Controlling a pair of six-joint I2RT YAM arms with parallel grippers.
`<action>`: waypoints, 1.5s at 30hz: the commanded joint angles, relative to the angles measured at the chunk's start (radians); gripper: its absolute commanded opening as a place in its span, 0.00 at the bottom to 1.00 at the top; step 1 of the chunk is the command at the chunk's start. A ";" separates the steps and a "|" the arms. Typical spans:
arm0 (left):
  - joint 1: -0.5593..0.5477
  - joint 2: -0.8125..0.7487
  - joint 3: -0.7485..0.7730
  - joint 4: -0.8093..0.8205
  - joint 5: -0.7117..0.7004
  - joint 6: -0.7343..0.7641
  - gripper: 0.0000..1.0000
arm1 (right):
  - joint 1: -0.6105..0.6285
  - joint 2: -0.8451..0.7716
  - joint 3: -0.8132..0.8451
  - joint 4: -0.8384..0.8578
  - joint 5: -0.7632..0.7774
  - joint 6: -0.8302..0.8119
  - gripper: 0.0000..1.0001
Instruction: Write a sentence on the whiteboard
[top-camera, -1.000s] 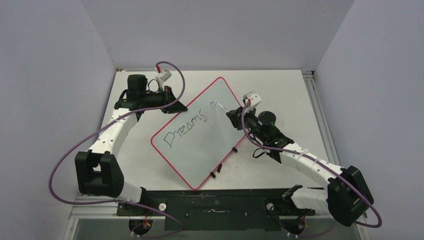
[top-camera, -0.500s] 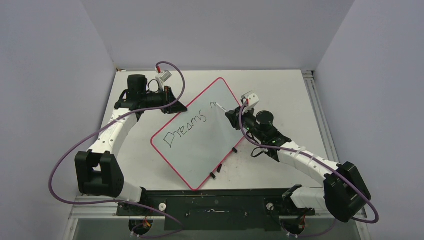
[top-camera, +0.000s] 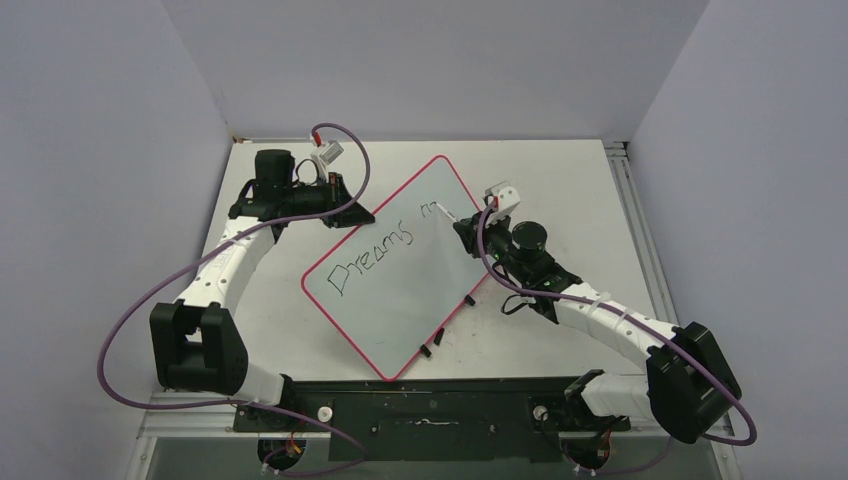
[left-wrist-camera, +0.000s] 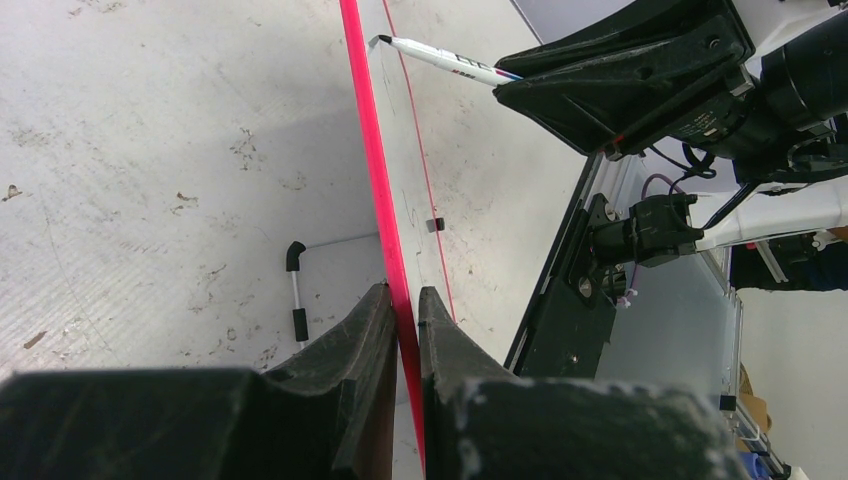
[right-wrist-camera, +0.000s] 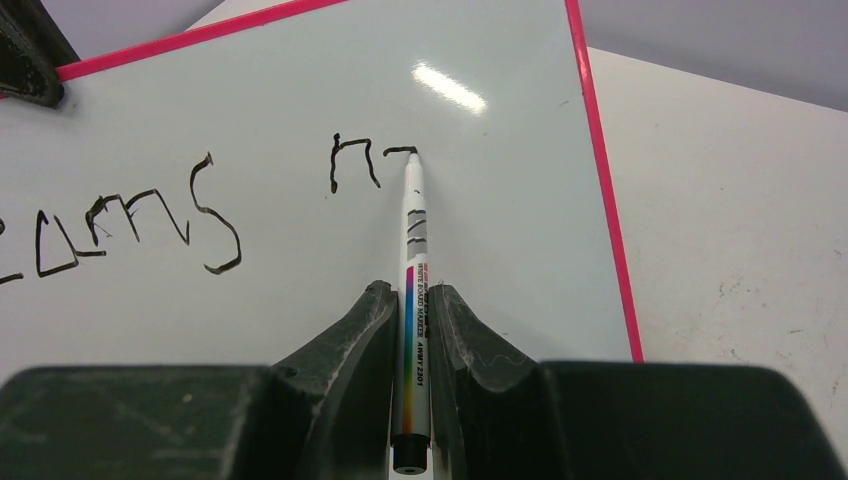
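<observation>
The whiteboard (top-camera: 400, 300), white with a pink-red rim, lies slanted across the table's middle. On it the sentence (top-camera: 370, 255) reads "Dreams", followed by an "n" and a short stroke (right-wrist-camera: 355, 165). My left gripper (top-camera: 352, 214) is shut on the board's far-left rim (left-wrist-camera: 375, 180), which runs edge-on between its fingers (left-wrist-camera: 405, 295). My right gripper (top-camera: 465, 232) is shut on a white marker (right-wrist-camera: 414, 230). The marker's black tip touches the board at the end of that short stroke. The left wrist view shows the marker (left-wrist-camera: 440, 60) meeting the board's white surface.
Small black feet (top-camera: 438, 338) and a clip (top-camera: 470, 299) sit by the board's near-right rim; another foot (left-wrist-camera: 294, 290) shows under the board. A black base rail (top-camera: 430, 405) runs along the near edge. Grey walls enclose the table, and purple cables loop from both arms.
The right arm has shifted slightly left and the marker tip has moved a little along the board. The left arm and board have not moved.
</observation>
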 joint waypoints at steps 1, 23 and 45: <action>-0.002 -0.013 -0.010 -0.024 0.063 0.030 0.00 | 0.003 0.015 0.042 0.056 0.023 -0.007 0.05; 0.003 -0.015 -0.010 -0.017 0.067 0.024 0.00 | 0.011 0.024 0.033 0.065 -0.045 -0.018 0.05; 0.003 -0.013 -0.014 -0.009 0.073 0.017 0.00 | 0.032 -0.022 -0.033 0.000 0.059 -0.009 0.05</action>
